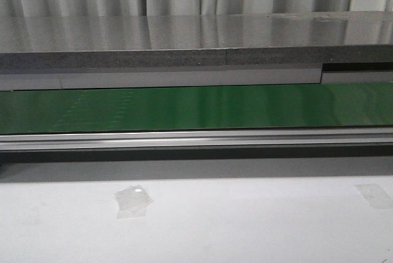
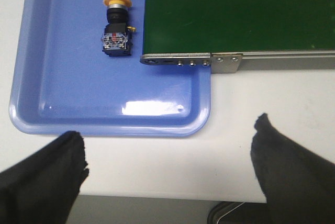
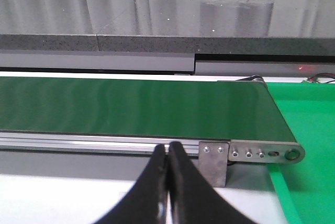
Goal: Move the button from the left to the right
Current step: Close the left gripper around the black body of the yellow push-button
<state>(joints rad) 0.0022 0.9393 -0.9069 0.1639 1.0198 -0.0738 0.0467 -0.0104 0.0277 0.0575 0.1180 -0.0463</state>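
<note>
Black-padded and spread wide, the left gripper (image 2: 167,166) holds nothing, hovering above the blue tray's (image 2: 63,98) near rim. Beyond it, the button (image 2: 117,25) lies on its side inside the tray, beside the green belt (image 2: 241,9). Best to advance, centre over the black body, then descend. The right gripper (image 3: 167,182) is pressed closed, empty.

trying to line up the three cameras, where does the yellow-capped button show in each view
Front view: the button is not in it; only the green conveyor belt and white table show.
Left wrist view: the button lies on its side in the blue tray, close beside the belt's end, ahead of the open left gripper.
Right wrist view: not in it.
Shared landmark: the green conveyor belt, seen in all three views.
</note>
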